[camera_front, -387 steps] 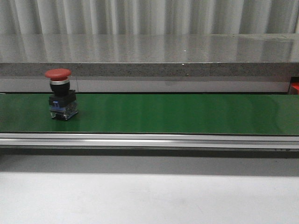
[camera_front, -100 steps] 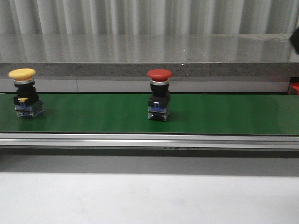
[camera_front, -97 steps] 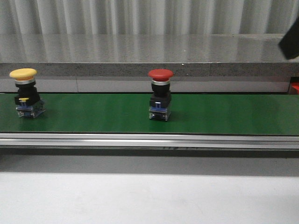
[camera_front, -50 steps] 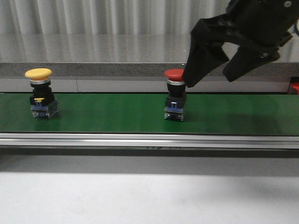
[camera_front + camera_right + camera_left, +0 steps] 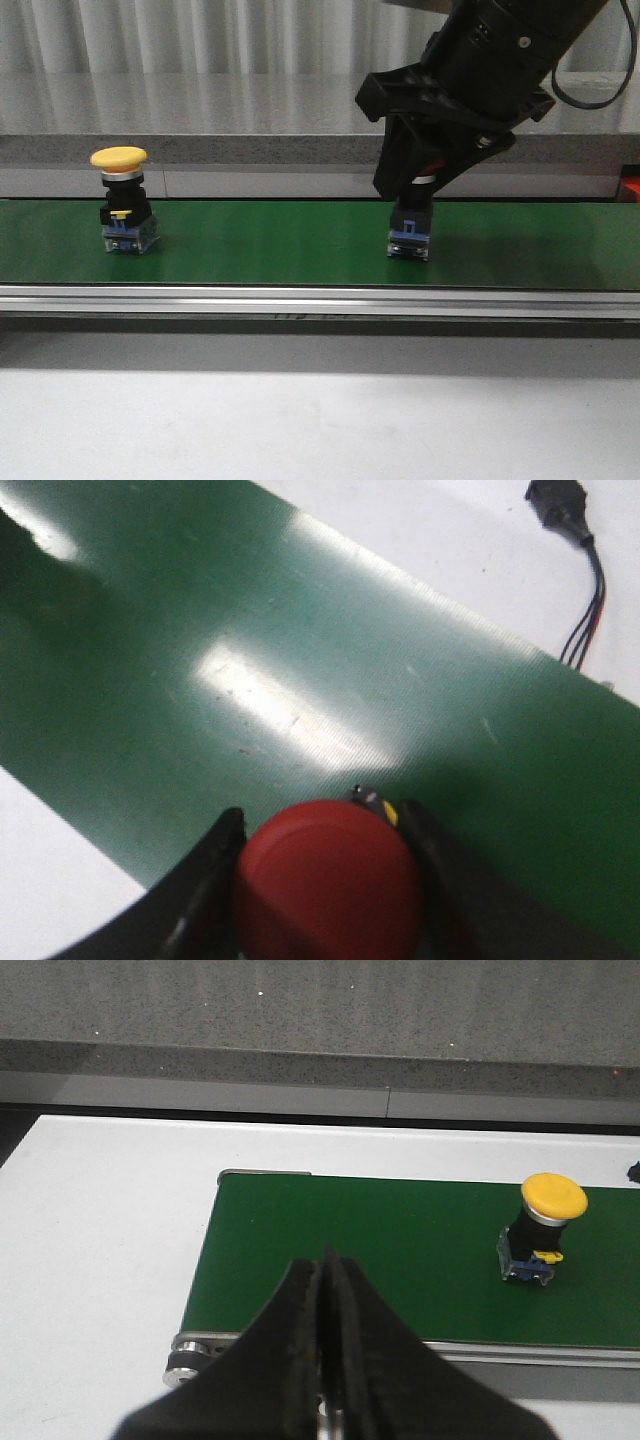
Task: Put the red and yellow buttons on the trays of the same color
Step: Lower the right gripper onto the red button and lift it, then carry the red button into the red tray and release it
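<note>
The red button stands upright on the green belt, right of the middle; my right arm covers its cap in the front view. My right gripper reaches down around it. In the right wrist view the red cap fills the gap of the right gripper, with both fingers against its sides. The yellow button stands on the belt at the left, also seen in the left wrist view. My left gripper is shut and empty, well away from it. The trays are out of view.
A grey stone ledge runs behind the belt and a metal rail runs along its front. Something red is cut off at the right edge. A black plug with wires lies on the white table beyond the belt.
Both buttons have ridden the belt to the right. My right arm has come down from the upper right, and its fingers now flank the red button's cap.
</note>
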